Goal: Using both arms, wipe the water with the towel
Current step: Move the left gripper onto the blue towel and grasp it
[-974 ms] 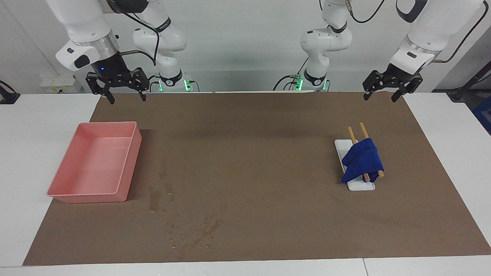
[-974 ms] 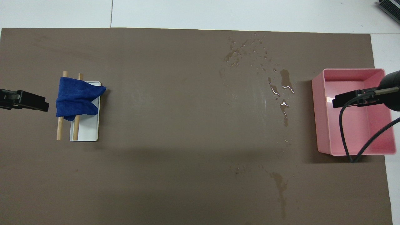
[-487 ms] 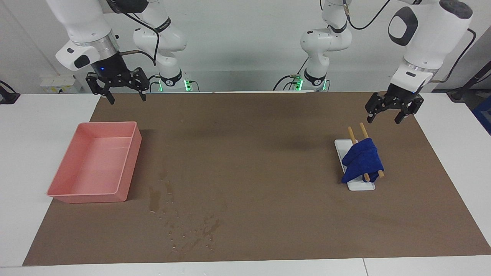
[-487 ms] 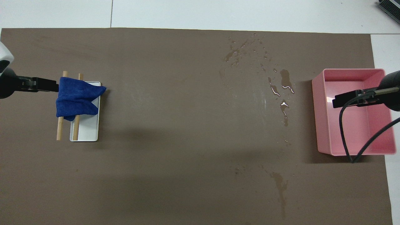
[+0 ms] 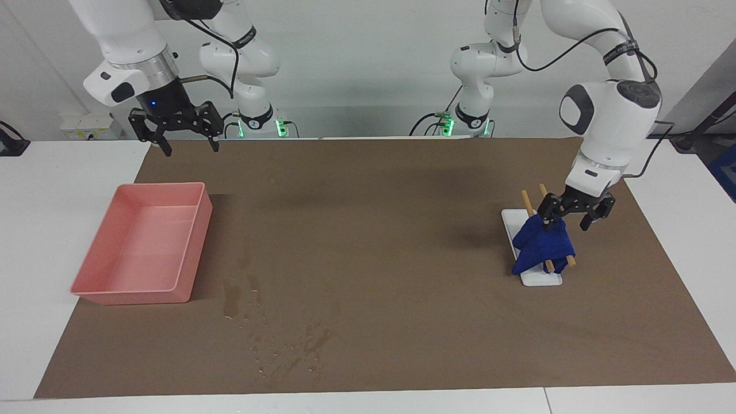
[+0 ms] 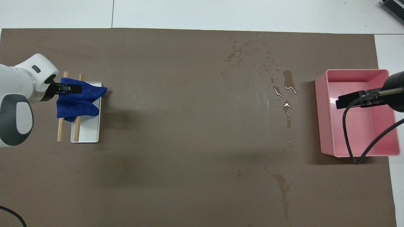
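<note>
Left gripper (image 5: 568,217): lowered over the towel; fingers spread wide, both still in the air above the cloth. It has hold of nothing.
Left gripper, overhead view (image 6: 68,89): its black fingers lie across the upper part of the towel, with the white wrist housing beside them.
Right gripper (image 5: 185,133): waits in the air with its fingers apart and nothing between them, high above the middle of the mat's depth, at the right arm's end of the table.
Right gripper, overhead view (image 6: 353,100): seen above the pink tray.
Towel (image 5: 543,244): deep-blue cloth draped over two wooden rods (image 5: 546,198), toward the left arm's end of the table.
White tray (image 5: 537,277): shallow, rectangular, flat on the mat beneath the rods and towel.
Water (image 5: 287,345): dark blotches and shiny droplets on the mat, beside the pink tray and farther from the robots than it; well apart from the towel.
Pink tray (image 5: 92,276): rectangular, on the mat at the right arm's end.
Mat (image 5: 391,230): brown sheet covering most of the table.
</note>
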### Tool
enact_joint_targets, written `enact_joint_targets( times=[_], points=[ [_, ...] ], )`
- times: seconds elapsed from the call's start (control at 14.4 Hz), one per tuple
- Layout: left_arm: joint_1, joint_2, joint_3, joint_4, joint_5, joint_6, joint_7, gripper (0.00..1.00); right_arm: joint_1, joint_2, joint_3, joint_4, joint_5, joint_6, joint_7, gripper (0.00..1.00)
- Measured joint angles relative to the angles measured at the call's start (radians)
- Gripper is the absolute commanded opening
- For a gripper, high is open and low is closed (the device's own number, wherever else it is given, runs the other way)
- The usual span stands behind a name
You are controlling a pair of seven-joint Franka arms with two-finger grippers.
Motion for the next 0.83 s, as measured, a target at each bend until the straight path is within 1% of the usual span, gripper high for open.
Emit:
enact_joint_targets(
  times=[0.07, 0.21, 0.35, 0.42, 0.49, 0.7, 0.83],
  points=[
    [0.003, 0.0, 0.0, -0.017, 0.0, 0.014, 0.0, 0.81, 0.0, 0.0, 0.0, 0.0, 0.0, 0.0, 0.0, 1.0],
    [0.008, -0.003, 0.0, -0.02, 0.006, 0.016, 0.0, 0.81, 0.0, -0.001, 0.0, 0.0, 0.0, -0.005, 0.0, 1.0],
    [0.009, -0.008, 0.0, -0.018, 0.031, 0.016, -0.004, 0.81, 0.0, -0.01, 0.0, 0.001, 0.0, -0.048, 0.0, 1.0],
    [0.009, -0.01, 0.0, -0.017, 0.041, 0.015, -0.015, 0.79, 0.0, -0.018, 0.0, 0.001, 0.0, -0.061, 0.0, 1.0],
    [0.009, -0.011, 0.0, -0.016, 0.05, 0.015, -0.026, 0.73, 0.0, -0.024, 0.0, 0.001, 0.0, -0.065, 0.0, 1.0],
    [0.009, -0.012, -0.002, -0.014, 0.091, 0.015, -0.048, 0.51, 0.001, -0.039, 0.0, 0.001, 0.0, -0.072, 0.0, 1.0],
    [0.008, -0.012, -0.003, -0.01, 0.101, 0.015, -0.053, 0.43, 0.003, -0.046, 0.004, -0.002, 0.004, -0.07, 0.0, 1.0]
  ],
)
